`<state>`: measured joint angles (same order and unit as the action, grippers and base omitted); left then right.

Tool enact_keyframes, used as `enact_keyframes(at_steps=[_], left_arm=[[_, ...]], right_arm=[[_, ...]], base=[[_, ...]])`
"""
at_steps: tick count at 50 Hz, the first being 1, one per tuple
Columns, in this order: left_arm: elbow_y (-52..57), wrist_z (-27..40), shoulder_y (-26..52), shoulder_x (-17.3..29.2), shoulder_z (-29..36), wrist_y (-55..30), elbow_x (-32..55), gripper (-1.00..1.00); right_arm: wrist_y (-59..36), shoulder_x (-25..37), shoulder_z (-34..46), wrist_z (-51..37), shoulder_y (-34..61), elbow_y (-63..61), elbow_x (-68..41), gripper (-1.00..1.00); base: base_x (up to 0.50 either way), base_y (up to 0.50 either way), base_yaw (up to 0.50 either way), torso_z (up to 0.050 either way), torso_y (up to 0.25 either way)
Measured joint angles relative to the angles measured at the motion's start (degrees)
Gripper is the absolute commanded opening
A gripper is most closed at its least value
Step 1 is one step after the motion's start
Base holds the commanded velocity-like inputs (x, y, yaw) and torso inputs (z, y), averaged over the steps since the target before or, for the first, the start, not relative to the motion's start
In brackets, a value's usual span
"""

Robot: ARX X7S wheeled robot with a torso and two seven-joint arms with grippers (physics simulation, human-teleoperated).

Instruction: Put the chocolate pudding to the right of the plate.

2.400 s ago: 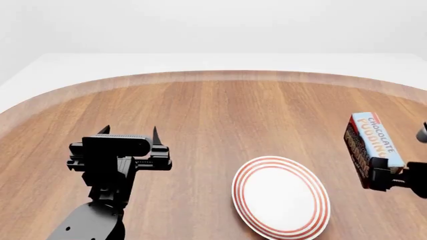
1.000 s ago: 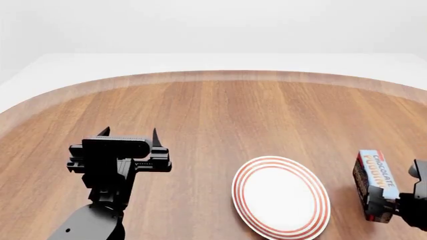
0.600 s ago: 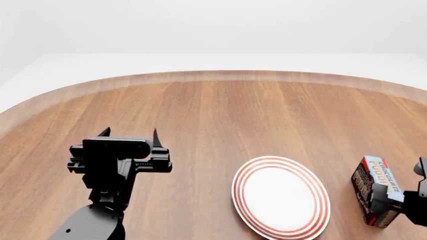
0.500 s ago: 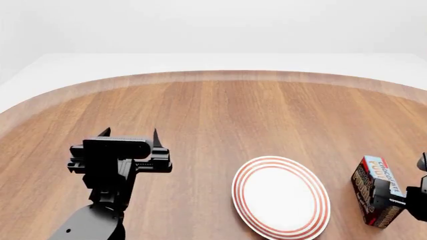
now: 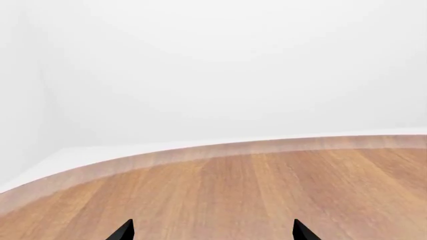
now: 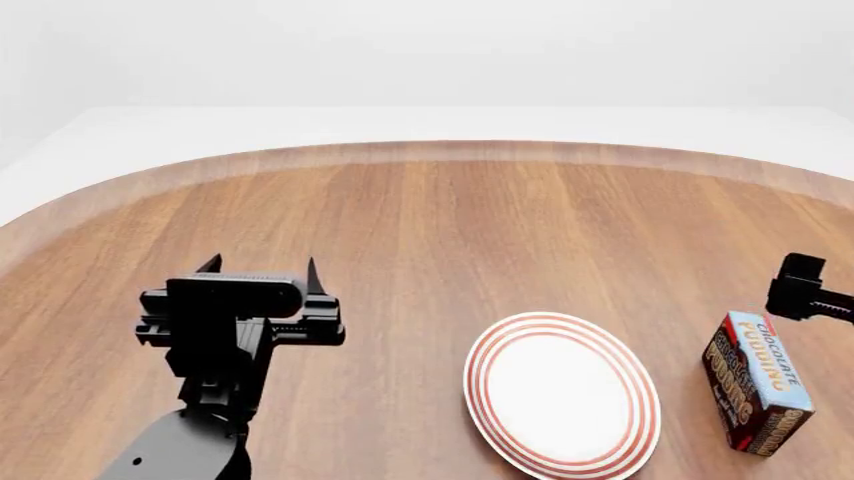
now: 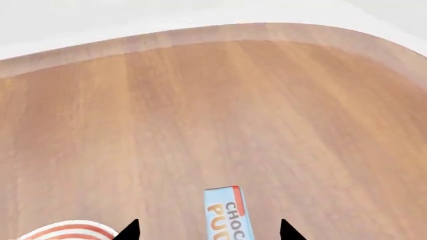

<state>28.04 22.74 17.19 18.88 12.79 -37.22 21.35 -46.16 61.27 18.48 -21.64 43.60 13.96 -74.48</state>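
The chocolate pudding [image 6: 758, 394] rests on the wooden table just right of the plate [image 6: 562, 392], a white disc with red rings; its light blue lettered top faces up. From the right wrist camera the chocolate pudding [image 7: 227, 214] lies below and between the fingertips, which stand wide apart and do not touch it, and a sliver of the plate [image 7: 67, 232] shows. My right gripper [image 7: 208, 230] is open and lifted; only part of it [image 6: 805, 290] shows at the head view's right edge. My left gripper [image 6: 258, 265] hovers open over bare wood, far left of the plate.
The round wooden table [image 6: 441, 230] has a raised rim [image 6: 427, 150] at the back, with white floor beyond it. The left wrist camera sees only table [image 5: 267, 190] and its curved edge.
My right gripper has let go of the chocolate pudding, opened and risen up and away from it. The carton now lies on the table beside the plate. The left arm has not moved.
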Motion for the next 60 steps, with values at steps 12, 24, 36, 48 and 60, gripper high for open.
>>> enact_keyframes(at_steps=[12, 24, 36, 48, 60], left_arm=[[0.3, 0.2, 0.4, 0.1, -0.1, -0.4, 0.5, 1.00], [1.9, 0.5, 1.5, 0.5, -0.7, -1.9, 1.7, 1.00], [4.1, 1.1, 2.6, 1.0, -1.0, -3.5, 2.6, 1.00], [5.6, 1.5, 3.0, 1.2, -1.3, -4.0, 3.1, 1.00], [6.8, 1.8, 3.1, 1.4, -1.2, -4.1, 3.5, 1.00]], right_arm=[[6.7, 0.5, -3.9, -4.8, -5.5, -10.9, 0.1, 1.00], [19.7, 2.1, -13.1, -13.8, -23.3, -31.6, 2.8, 1.00], [26.5, 3.4, -18.9, -19.3, -36.5, -48.1, 6.5, 1.00], [28.4, 2.9, -19.6, -22.1, -41.2, -57.0, 11.4, 1.00], [27.3, 1.8, -16.9, -23.8, -40.8, -62.1, 16.8, 1.00]], base=[[0.00, 0.00, 0.00, 0.000, 0.000], [0.00, 0.00, 0.00, 0.000, 0.000], [0.00, 0.00, 0.00, 0.000, 0.000], [0.00, 0.00, 0.00, 0.000, 0.000], [0.00, 0.00, 0.00, 0.000, 0.000]])
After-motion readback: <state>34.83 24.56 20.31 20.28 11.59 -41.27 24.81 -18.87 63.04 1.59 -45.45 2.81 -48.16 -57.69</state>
